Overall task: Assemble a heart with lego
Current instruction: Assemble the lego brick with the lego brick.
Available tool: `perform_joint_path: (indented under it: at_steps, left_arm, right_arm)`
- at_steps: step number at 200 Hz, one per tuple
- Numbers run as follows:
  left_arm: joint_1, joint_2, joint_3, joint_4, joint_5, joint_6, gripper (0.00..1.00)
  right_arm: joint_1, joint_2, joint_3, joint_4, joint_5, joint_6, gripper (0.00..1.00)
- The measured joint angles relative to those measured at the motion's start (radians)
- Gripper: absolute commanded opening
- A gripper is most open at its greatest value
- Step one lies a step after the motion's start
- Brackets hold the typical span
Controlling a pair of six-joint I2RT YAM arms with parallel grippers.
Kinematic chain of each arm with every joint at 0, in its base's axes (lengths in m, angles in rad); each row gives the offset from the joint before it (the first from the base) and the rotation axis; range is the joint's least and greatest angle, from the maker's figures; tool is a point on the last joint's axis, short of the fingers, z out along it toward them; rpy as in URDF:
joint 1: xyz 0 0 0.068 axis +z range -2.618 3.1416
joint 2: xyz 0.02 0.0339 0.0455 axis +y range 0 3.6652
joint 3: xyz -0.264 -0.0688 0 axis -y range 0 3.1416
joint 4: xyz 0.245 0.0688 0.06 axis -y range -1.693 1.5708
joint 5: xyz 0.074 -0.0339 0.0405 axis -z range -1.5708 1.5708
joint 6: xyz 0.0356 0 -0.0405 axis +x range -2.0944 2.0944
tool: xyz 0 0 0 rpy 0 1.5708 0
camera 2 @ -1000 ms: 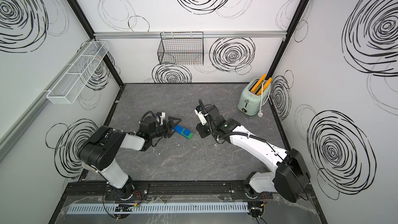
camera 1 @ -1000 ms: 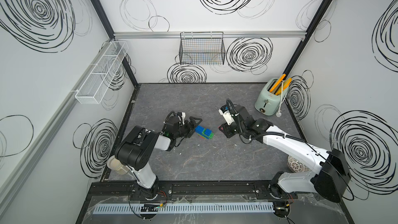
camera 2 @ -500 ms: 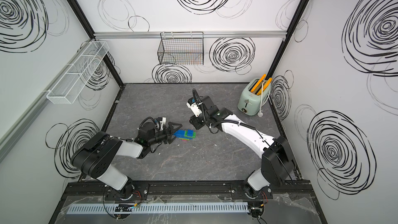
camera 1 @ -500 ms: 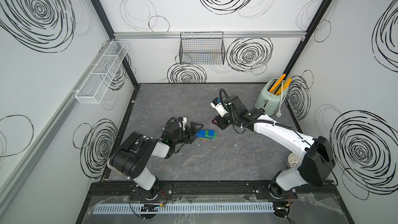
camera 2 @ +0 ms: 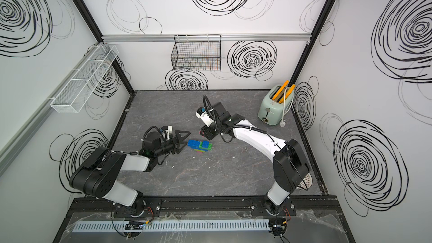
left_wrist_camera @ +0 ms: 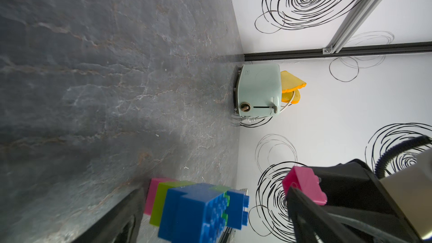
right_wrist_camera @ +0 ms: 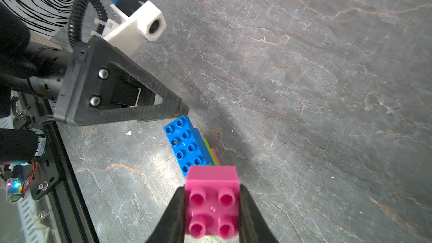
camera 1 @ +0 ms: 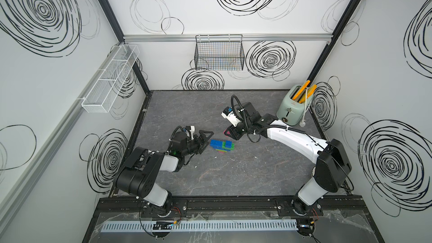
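The partly built heart (camera 1: 222, 146) (camera 2: 199, 146) lies flat mid-table, with blue bricks on top of green, lime and pink ones. My left gripper (camera 1: 207, 141) (camera 2: 183, 142) is open just left of it, not touching; in the left wrist view the heart (left_wrist_camera: 196, 209) sits ahead between the spread fingers (left_wrist_camera: 117, 220). My right gripper (camera 1: 228, 133) (right_wrist_camera: 211, 206) is shut on a square pink lego brick (right_wrist_camera: 212, 203) (left_wrist_camera: 304, 184), held above the table just behind and to the right of the heart (right_wrist_camera: 184, 146).
A mint toaster (camera 1: 293, 108) with yellow slices stands at the back right. A black wire basket (camera 1: 219, 53) hangs on the back wall and a white rack (camera 1: 109, 82) on the left wall. A white round object (camera 2: 306, 181) lies by the right arm's base.
My right gripper has carried the pink brick leftward, closer to the heart. The left gripper stayed open beside the heart, which has turned from slantwise to straight across the table.
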Motion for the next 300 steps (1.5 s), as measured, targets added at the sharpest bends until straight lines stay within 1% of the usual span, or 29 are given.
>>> perform_joint_path:
  at_steps: [29, 43, 80, 101, 110, 139, 157, 193, 244, 300]
  left_arm:
    - [0.003, 0.01, -0.016, 0.005, 0.009, -0.001, 0.94]
    - [0.005, 0.011, -0.019, 0.015, 0.013, -0.004, 0.9]
    - [0.005, 0.034, -0.023, 0.06, 0.028, -0.02, 0.75]
    - [0.005, 0.06, -0.026, 0.09, 0.036, -0.031, 0.71]
    - [0.005, 0.073, -0.026, 0.104, 0.04, -0.038, 0.68]
    - [0.005, 0.107, -0.033, 0.151, 0.051, -0.063, 0.53]
    - [0.004, 0.119, -0.036, 0.174, 0.056, -0.072, 0.46]
    - [0.004, 0.124, -0.037, 0.194, 0.059, -0.079, 0.42]
    - [0.004, 0.142, -0.037, 0.224, 0.064, -0.087, 0.28]
    - [0.004, 0.147, -0.037, 0.247, 0.072, -0.089, 0.22]
  right_arm:
    - [0.006, 0.017, 0.016, 0.0, -0.009, -0.007, 0.27]
    - [0.008, 0.023, 0.023, 0.0, -0.012, -0.011, 0.27]
    - [0.016, 0.035, 0.038, 0.0, -0.018, -0.021, 0.26]
    - [0.019, 0.039, 0.039, -0.001, -0.021, -0.025, 0.26]
    - [0.019, 0.04, 0.039, -0.001, -0.022, -0.026, 0.26]
    - [0.021, 0.043, 0.039, -0.001, -0.026, -0.031, 0.26]
    - [0.024, 0.046, 0.039, -0.001, -0.026, -0.038, 0.26]
    - [0.049, 0.073, 0.051, -0.014, -0.026, -0.055, 0.26]
    - [0.076, 0.115, 0.062, -0.046, -0.013, -0.101, 0.25]
    - [0.079, 0.134, 0.081, -0.058, 0.013, -0.155, 0.24]
